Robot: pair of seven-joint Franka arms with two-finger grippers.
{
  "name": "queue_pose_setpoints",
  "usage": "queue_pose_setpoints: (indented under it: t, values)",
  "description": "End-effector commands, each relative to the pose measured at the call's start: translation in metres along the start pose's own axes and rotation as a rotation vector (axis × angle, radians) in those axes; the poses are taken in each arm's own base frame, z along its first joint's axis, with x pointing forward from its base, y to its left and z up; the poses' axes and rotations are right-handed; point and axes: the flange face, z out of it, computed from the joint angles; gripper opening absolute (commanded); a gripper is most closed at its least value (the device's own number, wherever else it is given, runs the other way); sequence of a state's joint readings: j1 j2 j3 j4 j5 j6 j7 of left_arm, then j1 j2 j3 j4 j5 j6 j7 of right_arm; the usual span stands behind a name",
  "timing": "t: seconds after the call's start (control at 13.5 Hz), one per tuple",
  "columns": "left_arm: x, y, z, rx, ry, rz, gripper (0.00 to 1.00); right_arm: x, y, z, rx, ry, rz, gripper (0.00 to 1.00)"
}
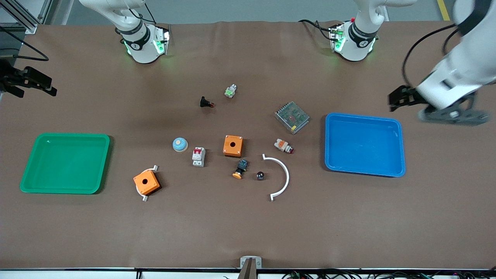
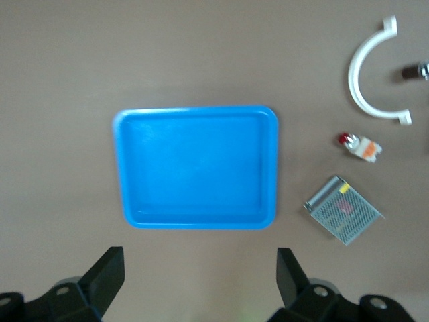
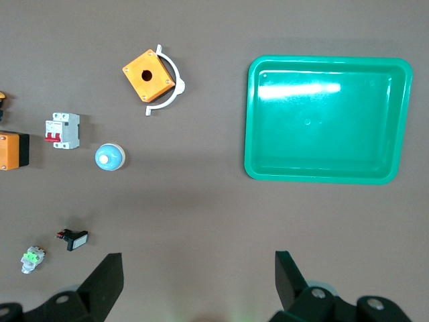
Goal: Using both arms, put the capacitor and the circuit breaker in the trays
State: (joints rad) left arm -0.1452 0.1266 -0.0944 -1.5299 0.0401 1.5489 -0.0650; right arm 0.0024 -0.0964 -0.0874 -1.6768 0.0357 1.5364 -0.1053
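Both hands wide open, empty: left hand right edge of frame, right hand left edge. Capacitor tiny, beside push-button — easy misgrab. Circuit breaker untouched.

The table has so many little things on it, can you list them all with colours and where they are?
Tiny black capacitor: 1, inside white curved bracket.
White circuit breaker: 1, red toggles, mid-table.
Orange square boxes: 2, one central, one nearer green tray.
Blue dome: 1, beside breaker.
Orange-capped push-button: 1, black.
Grey mesh box: 1, beside blue tray.
Green tray: 1, right arm's end.
Left gripper: open, above blue tray.
Right gripper: open, above green tray.
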Motion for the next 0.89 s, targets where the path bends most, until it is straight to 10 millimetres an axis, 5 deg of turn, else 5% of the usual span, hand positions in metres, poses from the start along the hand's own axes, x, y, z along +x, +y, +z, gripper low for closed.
queue_pose_setpoints:
  t: [0.0,0.15,0.52,0.81]
  values:
    - [0.033,0.065,0.058,-0.013,-0.076,0.062,1.0,0.011,-0.033,0.016,0.009,0.011,-0.053,1.0]
    - [0.061,0.101,0.083,-0.048,-0.022,0.032,1.0,0.028,-0.062,0.043,0.004,0.011,-0.072,1.0]
    - [0.102,0.228,0.175,-0.107,0.086,-0.036,1.0,0.072,-0.132,0.115,0.035,0.01,0.017,0.95]
    - [0.131,0.288,0.25,-0.225,0.242,-0.144,1.0,0.091,-0.198,0.182,0.015,-0.006,0.086,0.88]
